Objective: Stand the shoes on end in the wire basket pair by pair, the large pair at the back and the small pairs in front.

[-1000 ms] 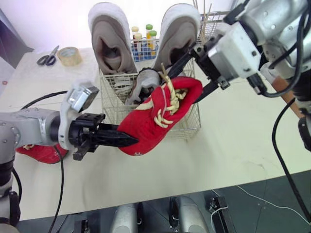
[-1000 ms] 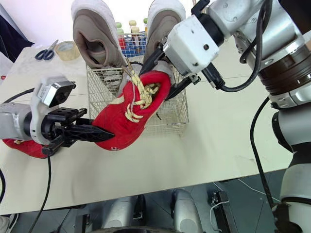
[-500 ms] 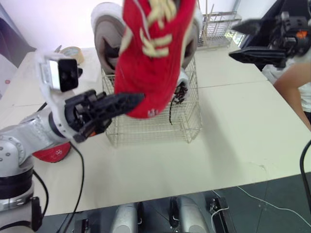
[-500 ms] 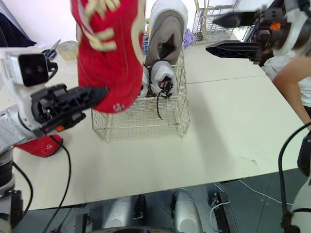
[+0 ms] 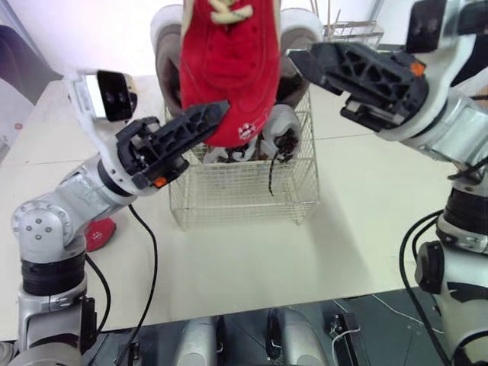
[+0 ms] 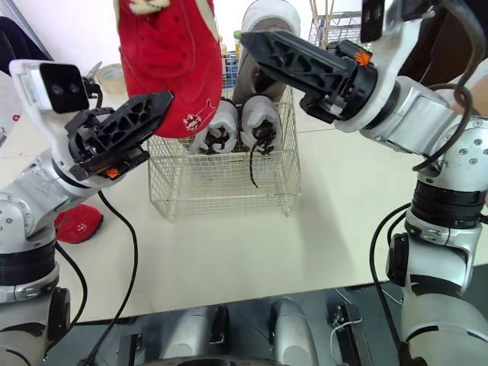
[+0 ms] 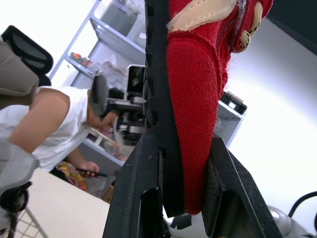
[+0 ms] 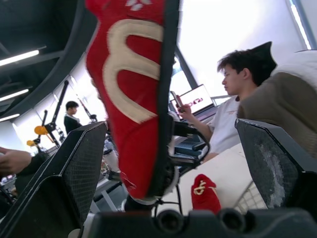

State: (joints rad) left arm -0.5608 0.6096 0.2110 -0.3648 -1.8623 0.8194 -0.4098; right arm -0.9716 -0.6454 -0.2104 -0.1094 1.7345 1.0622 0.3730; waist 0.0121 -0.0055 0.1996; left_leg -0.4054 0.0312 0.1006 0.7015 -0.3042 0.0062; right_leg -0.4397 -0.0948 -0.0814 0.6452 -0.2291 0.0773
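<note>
My left gripper [image 5: 216, 116] is shut on a red shoe [image 5: 229, 69] and holds it upright, high above the wire basket [image 5: 244, 191]; the left wrist view has both fingers [image 7: 148, 163] clamped on its toe end. My right gripper [image 5: 305, 65] stands open just right of that shoe, not touching it. A large grey-and-white pair [image 5: 164, 61] stands on end at the basket's back. A small white pair [image 6: 259, 122] stands in front of it inside the basket. The second red shoe [image 5: 97, 233] lies on the table at the left, partly hidden by my left arm.
A tape roll [image 6: 113, 75] lies at the table's back left. Another wire rack [image 5: 351, 34] stands at the back right. Bare table surface runs right of the basket and along the near edge. A seated person [image 8: 233, 99] appears in the right wrist view.
The right gripper let go of the red shoe, swung away, then came back beside it, open. The left gripper lifted the shoe from in front of the basket to above it.
</note>
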